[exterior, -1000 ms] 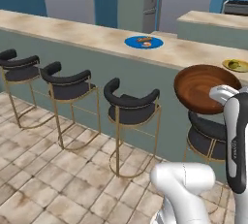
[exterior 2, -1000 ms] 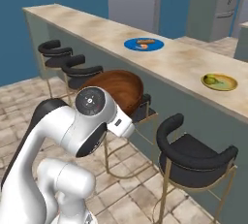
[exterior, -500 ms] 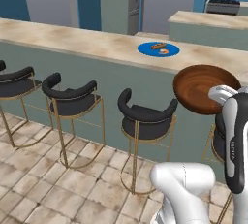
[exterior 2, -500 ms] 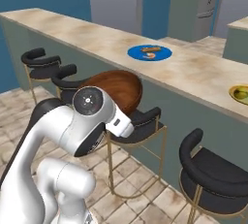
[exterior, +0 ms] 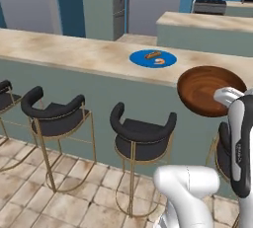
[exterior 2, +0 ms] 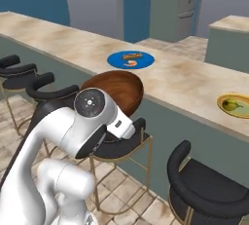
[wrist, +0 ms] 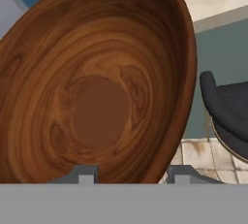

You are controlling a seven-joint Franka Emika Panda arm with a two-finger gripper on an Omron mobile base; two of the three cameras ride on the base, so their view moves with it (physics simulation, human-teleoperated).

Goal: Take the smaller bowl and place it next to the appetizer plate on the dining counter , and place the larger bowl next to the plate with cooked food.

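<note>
Right base view adds the appetizer plate [exterior 2: 235, 105] (larger bowl [exterior 2: 114, 90] held).

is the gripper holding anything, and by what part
The wooden bowl, held up off the counter. The grip looks to be at its near rim, though the contact itself is hidden.

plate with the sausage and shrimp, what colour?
Bright blue. The plate with cooked food shows best in the right base view.

Two base views flanking the arm, both facing the dining counter [exterior: 74, 54] (shared), hand view close.
</note>
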